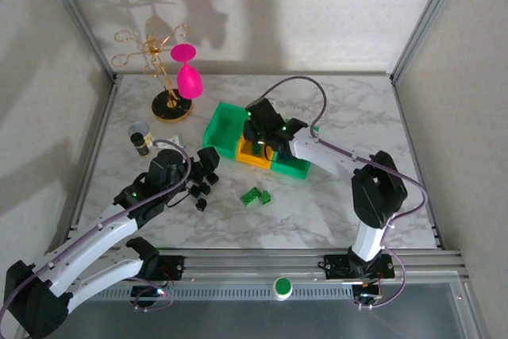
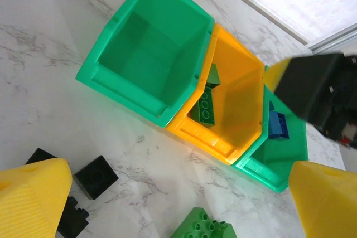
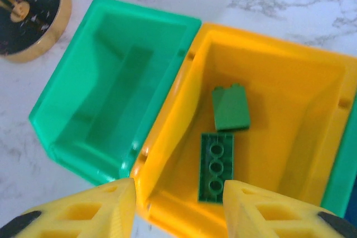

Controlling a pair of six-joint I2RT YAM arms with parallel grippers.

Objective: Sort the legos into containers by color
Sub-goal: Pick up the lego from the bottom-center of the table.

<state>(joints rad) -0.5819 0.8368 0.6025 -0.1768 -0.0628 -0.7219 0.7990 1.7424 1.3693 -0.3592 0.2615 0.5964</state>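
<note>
at the table's near edge, one green round knob (image 1: pixel 281 286) sits on the rail (image 1: pixel 238 261) between the two arm bases. just beyond, near the middle of the marble table (image 1: pixel 333 212), two green legos (image 1: pixel 255 196) lie side by side. to their left is a scatter of black legos (image 1: pixel 200 190). the left wrist view shows three of them, and overhead they crowd too close to count surely.

farther back, three bins stand joined in a slanted row. a green bin (image 1: pixel 213 129) is at the far-left end, a yellow-orange bin (image 3: pixel 167 137) in the middle, and a second green bin (image 2: pixel 268 174) at the near-right end. the yellow-orange bin holds two green bricks (image 3: pixel 216 165), one hollow side up and one smooth side up, just apart. the second green bin holds two blue bricks (image 2: pixel 277 125).

toward the far left corner are one small dark-capped bottle (image 1: pixel 141 140), one gold wire stand (image 1: pixel 171 105) on a round black base, and one pink glass (image 1: pixel 188 75) against it.

the left arm (image 1: pixel 103 236) stretches low from the near left corner towards the black legos. the left gripper (image 2: pixel 178 171) faces the bins, its yellow fingers (image 2: pixel 33 199) spread wide with nothing between them. the right arm (image 1: pixel 377 192) rises, folds at the elbow and reaches left over the bins. the right gripper (image 3: pixel 178 185) hangs above the yellow-orange bin, fingers partly apart, gripping nothing.
</note>
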